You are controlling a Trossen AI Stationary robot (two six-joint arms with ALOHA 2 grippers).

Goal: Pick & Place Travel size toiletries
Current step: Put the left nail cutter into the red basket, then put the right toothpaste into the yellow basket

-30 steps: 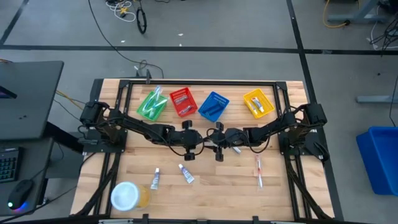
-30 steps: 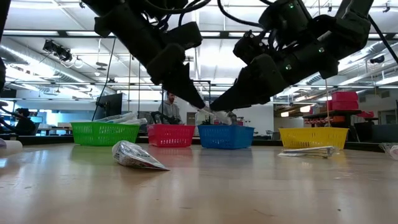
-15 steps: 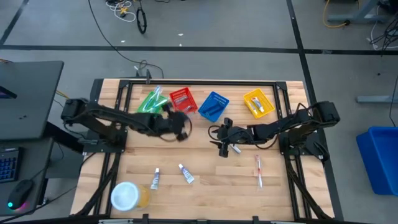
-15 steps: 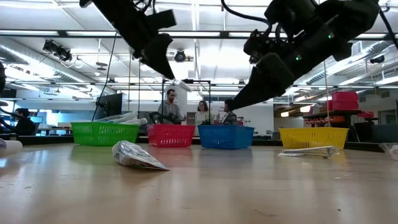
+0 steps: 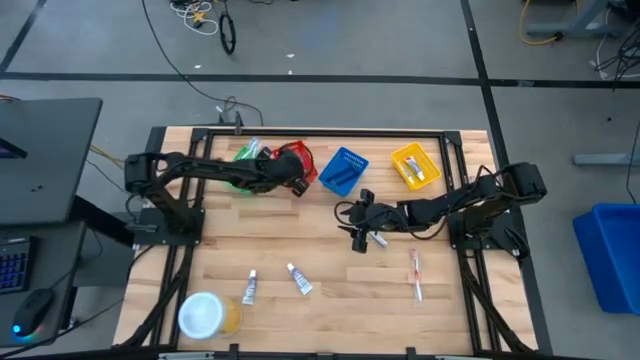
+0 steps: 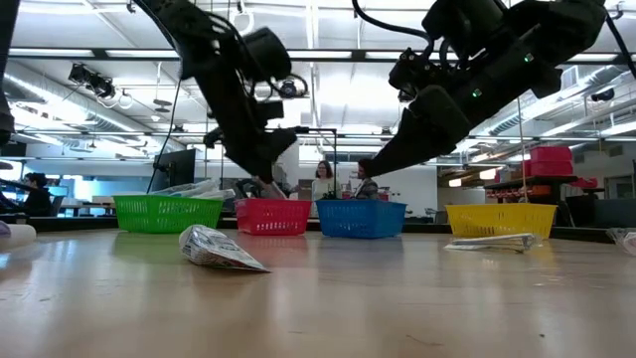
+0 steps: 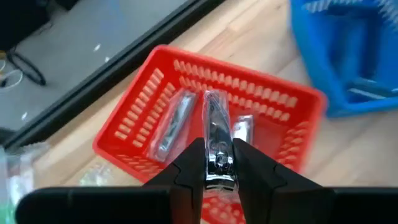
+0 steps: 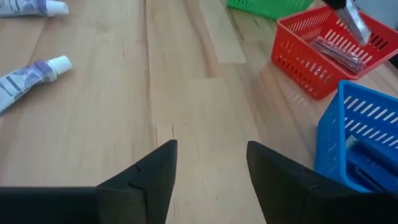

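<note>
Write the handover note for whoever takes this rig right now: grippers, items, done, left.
Left gripper: shut on a metal nail clipper, above the red basket, which already holds similar wrapped pieces.
Right gripper: open, empty, low over mid-table near a small item.
Done: items lie in the green basket, blue basket and yellow basket.
Left: release the clipper; two tubes near the front, the toothbrush on the right, and that small item. The jar sits at the front left.
</note>
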